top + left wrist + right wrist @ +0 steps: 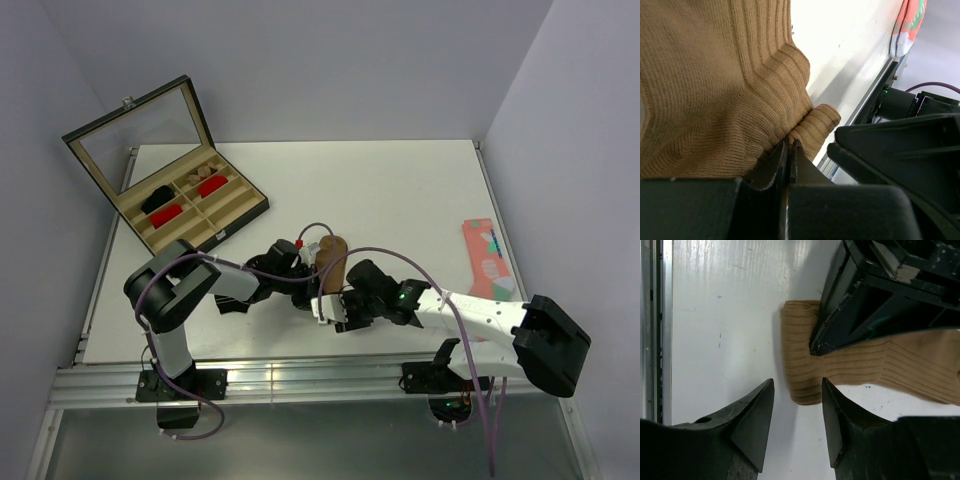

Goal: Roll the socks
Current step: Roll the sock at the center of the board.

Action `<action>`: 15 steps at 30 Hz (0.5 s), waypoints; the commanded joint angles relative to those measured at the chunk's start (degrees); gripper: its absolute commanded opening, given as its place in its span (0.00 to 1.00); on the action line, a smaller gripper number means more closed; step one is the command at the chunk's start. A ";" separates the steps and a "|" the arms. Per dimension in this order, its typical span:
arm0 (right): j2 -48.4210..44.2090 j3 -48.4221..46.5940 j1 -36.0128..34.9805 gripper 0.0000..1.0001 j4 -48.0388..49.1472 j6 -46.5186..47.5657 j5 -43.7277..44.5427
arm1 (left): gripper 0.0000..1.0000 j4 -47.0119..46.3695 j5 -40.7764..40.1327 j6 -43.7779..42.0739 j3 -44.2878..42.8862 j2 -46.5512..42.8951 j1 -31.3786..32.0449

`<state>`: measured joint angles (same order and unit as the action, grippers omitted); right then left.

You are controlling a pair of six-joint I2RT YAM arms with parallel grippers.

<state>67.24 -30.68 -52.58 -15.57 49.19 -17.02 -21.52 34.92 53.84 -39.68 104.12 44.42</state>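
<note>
Left gripper (790, 152): fingers pressed together, pinching a fold of the tan sock (799, 372) near its ribbed cuff. Fabric bunches up right at the tips.
Right gripper (797, 412): fingers spread, nothing clamped. The folded cuff end lies just past the tips, in line with the gap. One fingertip (832, 397) sits at the sock's edge; can't tell whether it touches.
The two grippers are nose to nose over the sock, at the near middle of the table (400, 190). The rest of the sock runs away from the arms.
Coral sock (487, 258) lies flat near the right edge, well apart.
Open box (215, 232) sits far left, with red bundles (210, 186) and a black bundle (158, 198) in its compartments.
</note>
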 commanded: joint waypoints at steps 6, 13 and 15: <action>2.54 0.53 -1.65 0.48 3.36 0.82 1.81 | 0.00 8.69 -4.33 -3.66 1.89 3.99 -0.57; 4.91 -0.08 -2.27 0.48 3.36 1.17 3.39 | 0.00 8.69 -4.07 -4.01 1.80 4.17 -0.74; 5.61 -0.26 -2.35 0.48 3.36 1.26 3.39 | 0.00 8.42 -3.98 -3.92 1.97 4.08 -0.92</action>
<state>71.59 -30.65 -54.30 -13.50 49.67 -14.46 -21.96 36.23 53.87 -39.79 104.86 43.88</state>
